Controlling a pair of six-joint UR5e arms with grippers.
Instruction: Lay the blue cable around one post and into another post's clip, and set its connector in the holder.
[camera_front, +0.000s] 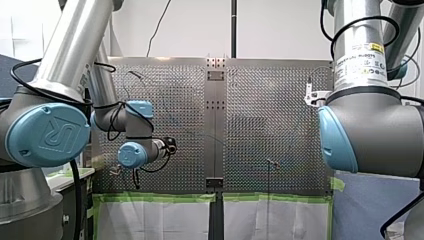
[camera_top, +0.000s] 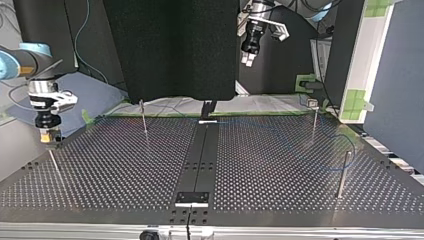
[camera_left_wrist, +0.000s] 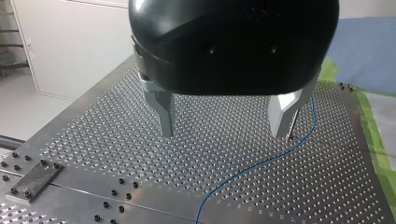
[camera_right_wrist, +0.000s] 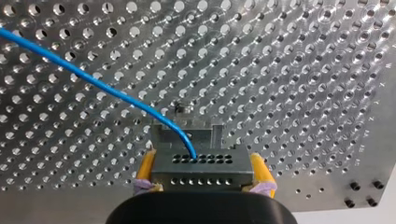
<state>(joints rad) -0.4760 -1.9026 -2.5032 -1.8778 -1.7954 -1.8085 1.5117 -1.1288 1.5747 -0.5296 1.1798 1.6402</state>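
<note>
Blue cable (camera_right_wrist: 93, 84) is seen leaving the holed face of the connector (camera_right_wrist: 201, 161). The connector is grasped across its width between the yellow pads (camera_right_wrist: 146, 169) of the right claw (camera_right_wrist: 203, 175), which is clenched on it well above the counter (camera_right_wrist: 303, 70). From the connector the cable's long axis runs away from that claw, slantwise over the perforations. A grey bracket shows just ahead of the connector; whether it is the holder cannot be told.

In the top view the right claw is found at the counter's left edge, close beside a slim post (camera_top: 55, 166). The cable's slack is laid in a faint loop over that view's right half, near a clip-topped post (camera_top: 314, 125) and a taller post (camera_top: 344, 172).

The left claw (camera_left_wrist: 224, 119) is released, its metal fingers spread wide, and it hangs near the middle, back toward the robot's side. In its wrist view the cable passes under it, just beside one finger, where a thin post (camera_left_wrist: 292, 128) stands. The left arm is thus judged the nearer to the slack, and the right arm the nearer to the connector end.

Open room is judged ample across the counter's middle, where only the dark centre strip (camera_top: 200, 150) lies. Care would be called for close to the posts, and at the counter's edge by the right claw.
</note>
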